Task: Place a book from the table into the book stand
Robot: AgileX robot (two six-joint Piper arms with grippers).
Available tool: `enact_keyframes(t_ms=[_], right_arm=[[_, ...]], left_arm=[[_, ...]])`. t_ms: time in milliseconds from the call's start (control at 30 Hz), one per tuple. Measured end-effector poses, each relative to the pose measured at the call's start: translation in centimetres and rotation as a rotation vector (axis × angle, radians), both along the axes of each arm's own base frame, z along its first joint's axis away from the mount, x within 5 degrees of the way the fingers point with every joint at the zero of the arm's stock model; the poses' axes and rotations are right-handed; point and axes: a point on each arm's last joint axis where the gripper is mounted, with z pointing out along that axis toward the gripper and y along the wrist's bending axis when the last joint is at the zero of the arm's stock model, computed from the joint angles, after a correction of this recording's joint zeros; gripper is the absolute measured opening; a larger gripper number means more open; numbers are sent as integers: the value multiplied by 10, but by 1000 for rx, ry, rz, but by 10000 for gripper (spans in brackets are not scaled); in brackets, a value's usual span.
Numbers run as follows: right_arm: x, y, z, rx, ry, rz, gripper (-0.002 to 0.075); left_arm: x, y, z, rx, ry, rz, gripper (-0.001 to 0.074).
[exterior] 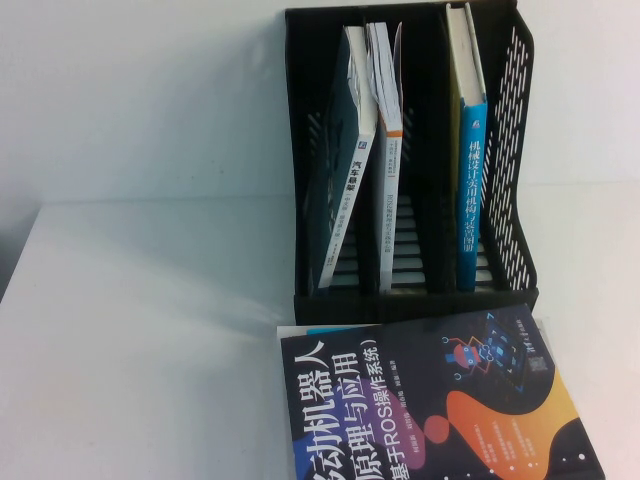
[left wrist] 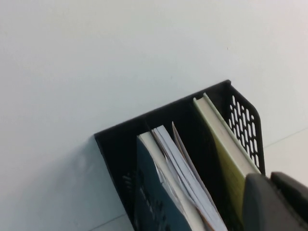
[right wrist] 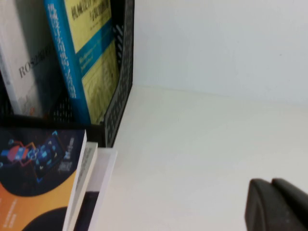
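Already, book (exterior: 468, 190) stood upright in perforated black plastic book stand (exterior: 505, 150), rightmost slot. Left gripper (left wrist: 272, 202) above stand, fingers closed, empty. Right gripper (right wrist: 274, 207) beside stand, over table (right wrist: 202, 144), fingers pressed together.

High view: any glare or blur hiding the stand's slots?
High view: soft, no glare; stand interior dark, book spine readable. Left wrist view: left gripper blurred, shut. Right wrist view: right gripper blurred, shut above the table.
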Motion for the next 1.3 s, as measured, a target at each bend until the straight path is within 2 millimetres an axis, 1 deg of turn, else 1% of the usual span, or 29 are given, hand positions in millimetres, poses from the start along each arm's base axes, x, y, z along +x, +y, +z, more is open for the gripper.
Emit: enact_keyframes(t_ms=[67,233,367,500,600,667,733,800,833,900,933,1000,1100,1300], right_arm=[[1,1,-7,6,21,6,-3],[1,1,-15,-2,78,-5,-3],[-1,-1,-19,-9,117,-17,-3],[-1,-1,-20,-11,133,-22,-3],[-1,-1,-20,-12,135,-22,-3],[-1,-1,-20,-12,135,-22,-3],[-1,-1,-20,-12,135,-22,-3],[-1,-1,-20,-12,135,-22,-3],[-1,-1,-20,-12,136,-21,-3],[-2,-1,-20,-13,139,-22,-3],[-2,-1,-20,-13,139,-22,-3],[-2,-1,-21,-12,140,-22,-3],[-2,-1,-21,-12,141,-22,-3],[-2,-1,-21,-11,142,-22,-3]], left_arm=[[-8,1,5,9,-31,3,-1],[-23,12,18,1,-70,-17,-1],[-35,23,26,-20,-78,-65,-2],[-50,41,33,-33,-80,-90,-2],[-65,62,30,-11,-62,-92,-2],[-74,75,21,-1,-25,-86,-2],[-82,86,4,11,32,-78,-2],[-90,94,-20,15,74,-88,-2],[-94,99,-28,1,67,-101,-2],[-102,106,-52,-16,70,-120,-2],[-103,107,-64,-19,79,-125,-2],[-109,112,-84,-46,72,-148,-2],[-116,117,-101,-84,58,-186,-2],[-124,130,-120,-63,102,-166,-2]])
